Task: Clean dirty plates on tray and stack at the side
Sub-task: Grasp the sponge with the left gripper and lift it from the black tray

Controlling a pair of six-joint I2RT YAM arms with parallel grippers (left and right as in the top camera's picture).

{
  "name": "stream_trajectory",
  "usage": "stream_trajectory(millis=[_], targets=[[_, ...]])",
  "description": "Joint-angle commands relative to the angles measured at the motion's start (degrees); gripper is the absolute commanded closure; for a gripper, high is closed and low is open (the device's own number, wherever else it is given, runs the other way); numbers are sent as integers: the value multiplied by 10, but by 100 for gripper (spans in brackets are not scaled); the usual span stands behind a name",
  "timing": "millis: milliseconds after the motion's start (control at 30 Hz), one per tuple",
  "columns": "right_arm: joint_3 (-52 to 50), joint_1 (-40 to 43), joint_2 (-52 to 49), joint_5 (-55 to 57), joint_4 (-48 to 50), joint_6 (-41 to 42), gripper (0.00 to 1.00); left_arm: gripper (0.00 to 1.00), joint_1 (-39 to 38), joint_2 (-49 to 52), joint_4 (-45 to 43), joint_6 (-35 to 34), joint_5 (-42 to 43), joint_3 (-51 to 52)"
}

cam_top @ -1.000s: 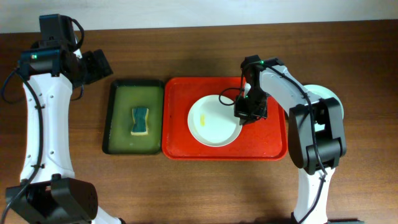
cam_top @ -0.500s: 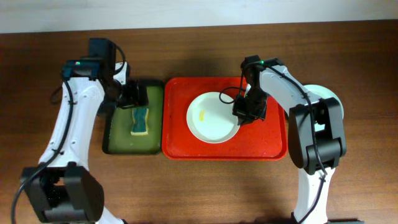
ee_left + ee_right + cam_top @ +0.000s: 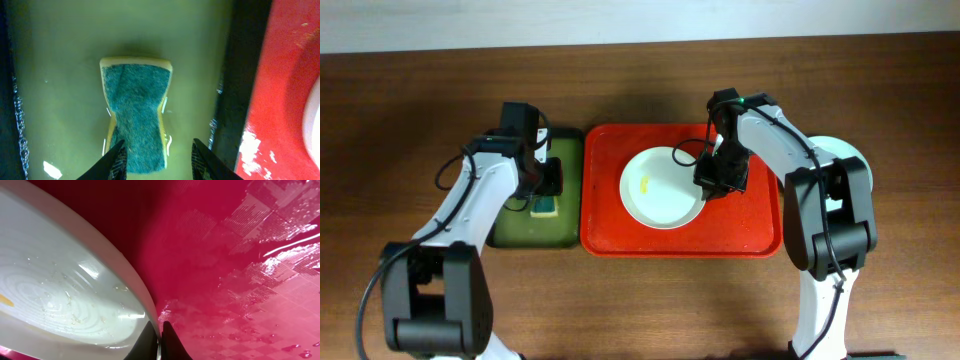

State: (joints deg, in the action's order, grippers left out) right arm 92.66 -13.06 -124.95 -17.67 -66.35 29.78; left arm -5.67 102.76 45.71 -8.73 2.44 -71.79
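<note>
A white dirty plate (image 3: 655,195) with a small yellow smear lies in the middle of the red tray (image 3: 740,225). My right gripper (image 3: 712,182) is shut on the plate's right rim. In the right wrist view the fingers pinch the plate (image 3: 60,290) at its edge, right gripper (image 3: 161,337) low over the wet tray (image 3: 240,255). My left gripper (image 3: 548,190) hangs over a blue-and-yellow sponge (image 3: 137,110) lying in greenish water. Its jaws straddle the sponge's near end, left gripper (image 3: 160,162) open, with a gap at the right finger.
The dark green tray (image 3: 535,232) holding the sponge sits directly left of the red tray, their rims almost touching. A pale plate (image 3: 840,150) lies on the wooden table to the right, partly hidden behind my right arm.
My left arm has swung in from the far left and come down over the sponge, its jaws narrowing. The right gripper and the plate have stayed put.
</note>
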Motion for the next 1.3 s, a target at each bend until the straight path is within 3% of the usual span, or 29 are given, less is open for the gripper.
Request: stream_trajectory(millis=[0,300,467,533,633,667,767,900,967,1167,1267], targets=[[-4,3,-2,3,0,5,96,61,1,47,-4,-11,-51,6],[-4,3,-2,3,2,5,96,73,1,74,-18,-37,-52,6],[-4,3,-2,3,2,5,96,70,1,107,-18,-36,-52,7],[-4,3,-2,3,2,5,96,100,2,107,-18,-36,-52,4],[-4,3,-2,3,2,5,95,100,2,92,16,-16,-53,-51],[-4,3,-2,3,2,5,69,100,2,67,31,-4,-60,-85],[-4,3,-2,1,-10,-30,32,100,2,-26,21,17,-116,-111],[11,4,0,3,-41,-63,21,100,2,-126,-20,59,-130,-112],[62,4,3,3,-72,-97,20,100,2,-158,-55,80,-128,-118],[252,12,5,5,-172,-135,19,100,2,-155,105,70,-127,-316],[365,42,5,5,-231,-150,20,100,3,-149,165,50,-127,-351]])
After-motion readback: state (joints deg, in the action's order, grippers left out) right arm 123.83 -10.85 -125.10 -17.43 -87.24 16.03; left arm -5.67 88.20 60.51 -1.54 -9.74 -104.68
